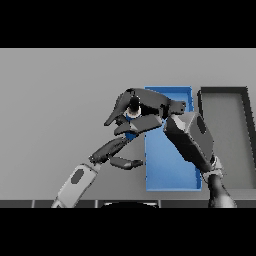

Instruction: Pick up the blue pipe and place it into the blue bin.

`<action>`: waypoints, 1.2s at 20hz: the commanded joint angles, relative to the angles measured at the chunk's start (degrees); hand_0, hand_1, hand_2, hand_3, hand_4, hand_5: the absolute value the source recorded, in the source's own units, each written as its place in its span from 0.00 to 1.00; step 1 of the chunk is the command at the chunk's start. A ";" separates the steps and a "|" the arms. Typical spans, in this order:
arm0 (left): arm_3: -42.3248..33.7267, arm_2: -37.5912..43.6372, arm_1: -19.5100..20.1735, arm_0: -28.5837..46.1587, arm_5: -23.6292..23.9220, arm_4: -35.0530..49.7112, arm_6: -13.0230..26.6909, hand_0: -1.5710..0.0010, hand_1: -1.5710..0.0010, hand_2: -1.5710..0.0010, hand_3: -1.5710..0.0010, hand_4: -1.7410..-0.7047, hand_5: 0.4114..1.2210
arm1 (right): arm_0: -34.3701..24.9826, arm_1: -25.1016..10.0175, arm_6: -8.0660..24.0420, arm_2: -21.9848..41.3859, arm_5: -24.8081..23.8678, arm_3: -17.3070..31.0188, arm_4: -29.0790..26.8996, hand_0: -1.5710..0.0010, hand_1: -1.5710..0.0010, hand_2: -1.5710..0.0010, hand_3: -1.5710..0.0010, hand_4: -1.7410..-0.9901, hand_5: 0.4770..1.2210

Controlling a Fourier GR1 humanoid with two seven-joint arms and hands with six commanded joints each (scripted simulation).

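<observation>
1. Right hand [142, 107] has fingers curled round the blue pipe [131, 116], just left of the blue bin's [170, 175] left wall.
2. Left hand [116, 150], nearer, fingers relaxed.
3. Pipe judged stiff, light, possibly slick; mid-length hold suits.

A dark grey bin [223, 95] sits on the grey table [60, 100].

Flat, even light is falling across the grey table [60, 100], with no telling where it is coming from. No glare is showing anywhere. No cast shadows are showing on the table. The dark hands are showing clear shading, their details visible. Edges are looking soft throughout, near and far alike. No bending is showing toward the edges.
</observation>
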 commanded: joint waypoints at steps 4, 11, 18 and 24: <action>-2.05 -0.50 0.80 0.89 0.00 -0.37 -0.35 1.00 1.00 1.00 1.00 0.81 0.09 | -5.95 -3.05 -2.42 -5.31 -6.28 8.34 4.89 0.00 0.00 0.00 0.00 0.33 1.00; -1.40 0.52 1.41 0.66 0.00 -0.20 -0.71 1.00 1.00 1.00 1.00 0.83 0.09 | -3.50 -7.15 -3.07 -10.51 -4.56 24.73 14.13 0.00 0.00 0.00 0.00 0.32 1.00; -1.28 0.16 1.92 0.95 -0.06 -1.13 -0.88 1.00 1.00 1.00 1.00 0.84 0.09 | 7.92 -6.84 0.52 -10.79 -7.54 29.99 23.22 0.00 0.00 0.00 0.00 0.32 1.00; -1.62 -0.12 1.60 1.46 0.30 -1.35 -0.56 1.00 1.00 1.00 1.00 0.83 0.08 | 16.01 -9.58 5.33 -6.18 -12.89 31.07 25.29 0.00 0.00 0.00 0.35 0.21 1.00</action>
